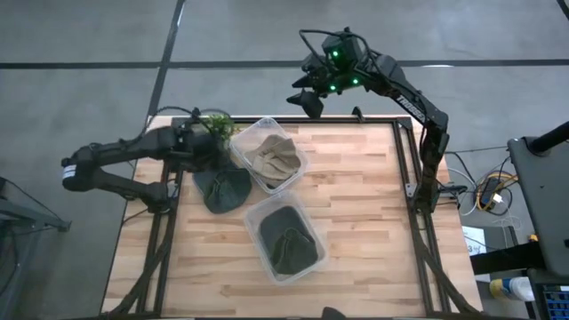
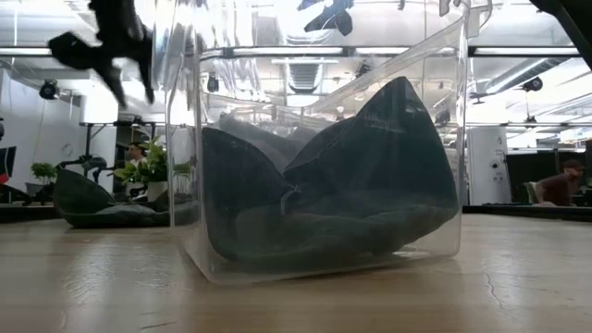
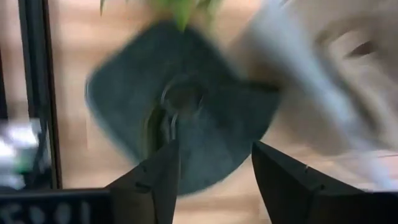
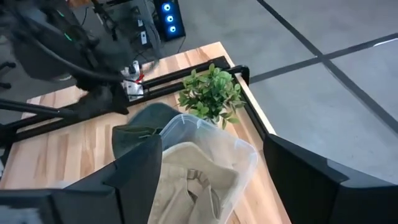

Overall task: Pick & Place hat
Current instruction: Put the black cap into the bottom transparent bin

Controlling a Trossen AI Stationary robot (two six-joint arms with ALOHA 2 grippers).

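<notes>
A dark green hat lies flat on the wooden table by its brim, just left of the two clear bins; it also shows in the low view and the left wrist view. My left gripper hovers open above the hat, well clear of it, as the low view shows. My right gripper is open and raised beyond the table's far edge.
A clear bin holding a beige hat stands beside the loose hat. A second clear bin holding a dark green hat stands nearer, filling the low view. A small potted plant sits at the far left.
</notes>
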